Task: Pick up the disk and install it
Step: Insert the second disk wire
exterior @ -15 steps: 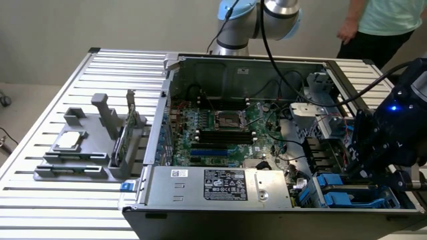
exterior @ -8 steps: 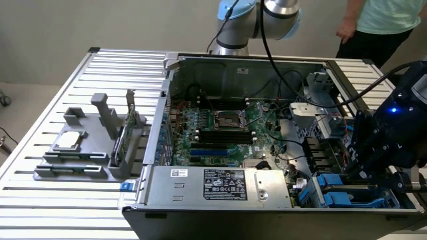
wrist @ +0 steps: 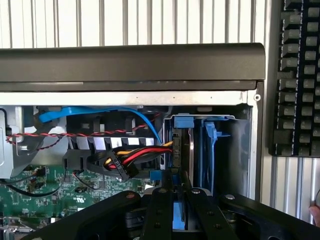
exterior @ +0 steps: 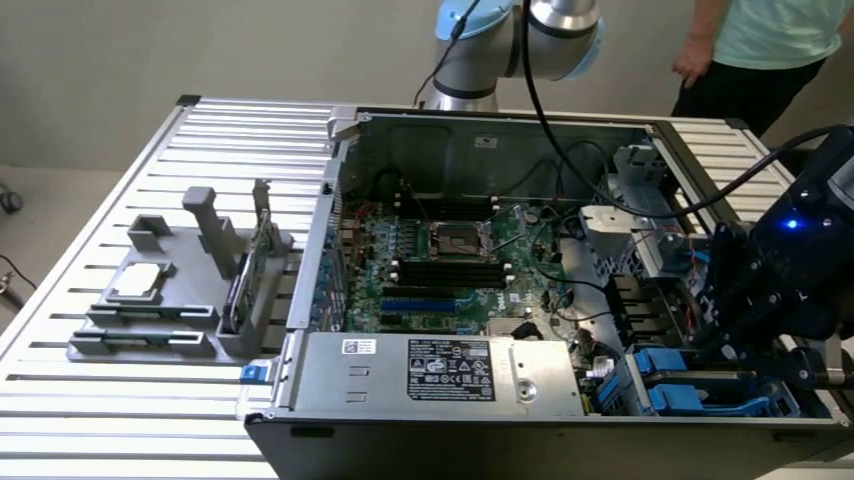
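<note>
The disk (wrist: 186, 165) stands on edge, blue-railed, in the drive bay (wrist: 227, 150) at the corner of the open computer case (exterior: 467, 130), apparently almost installed, with the gripper (wrist: 175, 212) closed about its near edge, not yet released.

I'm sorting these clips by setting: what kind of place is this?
Probably a robotics lab bench for computer assembly: an opened PC case lies on a slatted metal table, a robot arm stands behind it, and a keyboard sits beside the case.
</note>
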### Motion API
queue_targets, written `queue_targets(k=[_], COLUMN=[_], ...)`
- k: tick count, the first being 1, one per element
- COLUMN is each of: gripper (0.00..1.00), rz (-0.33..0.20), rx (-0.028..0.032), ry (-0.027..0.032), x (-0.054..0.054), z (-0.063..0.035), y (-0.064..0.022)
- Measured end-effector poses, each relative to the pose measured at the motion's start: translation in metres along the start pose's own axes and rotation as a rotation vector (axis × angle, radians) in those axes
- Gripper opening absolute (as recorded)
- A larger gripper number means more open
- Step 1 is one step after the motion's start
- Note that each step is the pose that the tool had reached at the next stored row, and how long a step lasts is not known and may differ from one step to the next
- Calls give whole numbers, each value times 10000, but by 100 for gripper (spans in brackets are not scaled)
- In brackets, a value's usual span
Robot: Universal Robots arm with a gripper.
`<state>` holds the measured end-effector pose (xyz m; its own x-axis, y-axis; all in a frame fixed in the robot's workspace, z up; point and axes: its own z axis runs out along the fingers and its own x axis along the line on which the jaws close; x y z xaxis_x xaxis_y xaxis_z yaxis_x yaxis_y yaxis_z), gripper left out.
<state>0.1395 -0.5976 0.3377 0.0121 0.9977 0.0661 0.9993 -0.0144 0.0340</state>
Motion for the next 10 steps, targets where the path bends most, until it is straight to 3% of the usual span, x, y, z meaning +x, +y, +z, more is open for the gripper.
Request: queue_targets(k=[10], gripper=[16], rz=[-8], rx=[2], ry=[44], x=[-23], z=[36], y=[-1])
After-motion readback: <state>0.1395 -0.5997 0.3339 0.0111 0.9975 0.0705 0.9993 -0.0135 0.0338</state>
